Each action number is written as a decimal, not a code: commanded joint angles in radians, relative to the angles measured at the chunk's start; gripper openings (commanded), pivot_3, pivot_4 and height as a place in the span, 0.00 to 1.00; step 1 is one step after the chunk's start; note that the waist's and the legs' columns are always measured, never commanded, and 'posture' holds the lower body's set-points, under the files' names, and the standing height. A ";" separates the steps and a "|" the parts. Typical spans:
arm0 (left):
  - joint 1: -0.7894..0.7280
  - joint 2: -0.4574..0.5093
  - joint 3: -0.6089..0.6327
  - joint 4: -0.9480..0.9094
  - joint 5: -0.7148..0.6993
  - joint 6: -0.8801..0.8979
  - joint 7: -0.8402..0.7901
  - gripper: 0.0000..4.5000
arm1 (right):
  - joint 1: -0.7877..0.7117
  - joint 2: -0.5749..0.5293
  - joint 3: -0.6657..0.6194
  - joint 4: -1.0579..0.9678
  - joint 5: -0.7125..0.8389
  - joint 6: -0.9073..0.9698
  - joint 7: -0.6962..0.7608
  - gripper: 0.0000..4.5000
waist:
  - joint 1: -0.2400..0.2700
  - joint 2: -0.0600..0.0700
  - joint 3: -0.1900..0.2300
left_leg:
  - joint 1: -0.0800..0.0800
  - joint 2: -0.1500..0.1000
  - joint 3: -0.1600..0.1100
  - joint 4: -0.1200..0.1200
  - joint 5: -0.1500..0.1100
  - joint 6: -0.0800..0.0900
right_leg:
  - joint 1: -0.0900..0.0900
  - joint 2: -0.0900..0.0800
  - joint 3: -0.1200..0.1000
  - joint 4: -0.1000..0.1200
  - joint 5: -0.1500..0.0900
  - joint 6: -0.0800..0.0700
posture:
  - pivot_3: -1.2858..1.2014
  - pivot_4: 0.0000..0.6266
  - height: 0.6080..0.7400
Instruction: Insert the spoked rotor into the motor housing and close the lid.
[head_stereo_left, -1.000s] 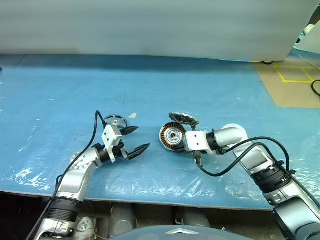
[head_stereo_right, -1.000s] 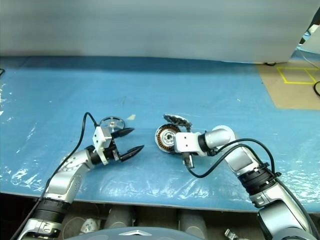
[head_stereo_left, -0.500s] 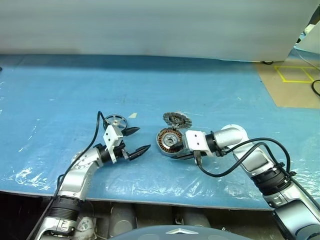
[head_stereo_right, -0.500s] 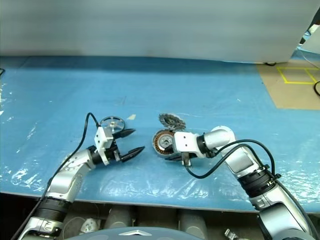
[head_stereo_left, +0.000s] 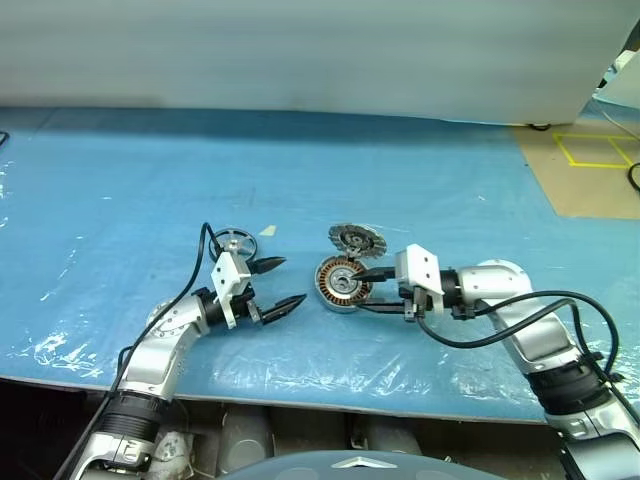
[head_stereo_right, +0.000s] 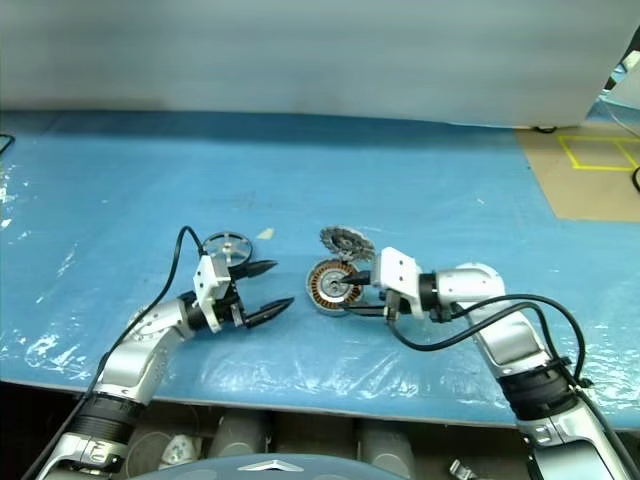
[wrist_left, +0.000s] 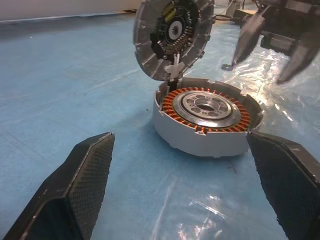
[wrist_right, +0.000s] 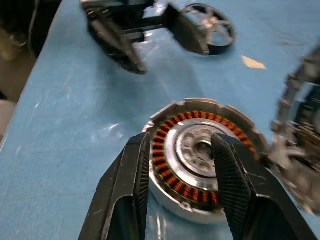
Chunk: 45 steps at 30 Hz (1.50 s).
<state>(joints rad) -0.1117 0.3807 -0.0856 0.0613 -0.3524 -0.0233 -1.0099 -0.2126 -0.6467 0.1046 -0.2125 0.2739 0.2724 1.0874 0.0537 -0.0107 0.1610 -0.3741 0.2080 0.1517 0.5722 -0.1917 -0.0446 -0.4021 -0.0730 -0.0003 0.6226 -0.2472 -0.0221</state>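
From the head views, the motor housing (head_stereo_left: 341, 281) lies flat on the blue table (head_stereo_left: 120, 180), open face up. The lid (head_stereo_left: 355, 238) stands tilted just behind it. The spoked rotor (head_stereo_left: 233, 242) lies flat further left, near the left gripper (head_stereo_left: 279, 284), whose fingers are wide apart and empty. The right gripper (head_stereo_left: 366, 290) points left at the housing, fingers apart, holding nothing.

In the left wrist view, the housing (wrist_left: 206, 116) shows its copper ring upward; the lid (wrist_left: 172, 35) leans over its far edge.

In the right wrist view, the two fingers (wrist_right: 131, 185) hover over the housing (wrist_right: 200, 155); the rotor (wrist_right: 212, 29) lies beyond.
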 joint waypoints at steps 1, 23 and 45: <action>0.004 0.004 0.001 -0.066 -0.025 -0.004 -0.014 1.00 | 0.034 0.003 -0.118 0.046 0.023 -0.016 -0.086 0.45 | -0.001 0.000 0.000 | 0.000 0.000 0.000 0.000 0.000 -0.001 | 0.000 0.000 0.000 0.000 0.000 0.000 | 0.52 0.24 1.00; 0.047 -0.011 -0.009 -0.060 -0.012 -0.051 -0.019 1.00 | 0.146 -0.049 -0.279 0.371 -0.018 -0.095 -0.239 0.45 | 0.000 0.002 0.000 | 0.000 -0.001 0.001 -0.001 -0.001 -0.001 | 0.000 0.000 0.000 -0.003 0.000 0.000 | 0.52 0.24 1.00; 0.016 -0.004 -0.015 -0.038 -0.005 -0.039 -0.038 1.00 | 0.209 -0.059 -0.273 0.415 -0.062 -0.151 -0.256 0.45 | 0.000 0.002 0.000 | 0.003 0.000 0.001 -0.001 -0.001 -0.001 | 0.004 0.000 0.000 -0.004 0.000 0.000 | 0.52 0.24 1.00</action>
<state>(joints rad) -0.0850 0.3715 -0.0971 0.0453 -0.3524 -0.0571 -1.0428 -0.0188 -0.6853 -0.1641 0.1801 0.2340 0.1165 0.8349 0.0538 -0.0085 0.1605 -0.3715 0.2076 0.1524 0.5710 -0.1924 -0.0454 -0.3979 -0.0732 -0.0004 0.6185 -0.2474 -0.0220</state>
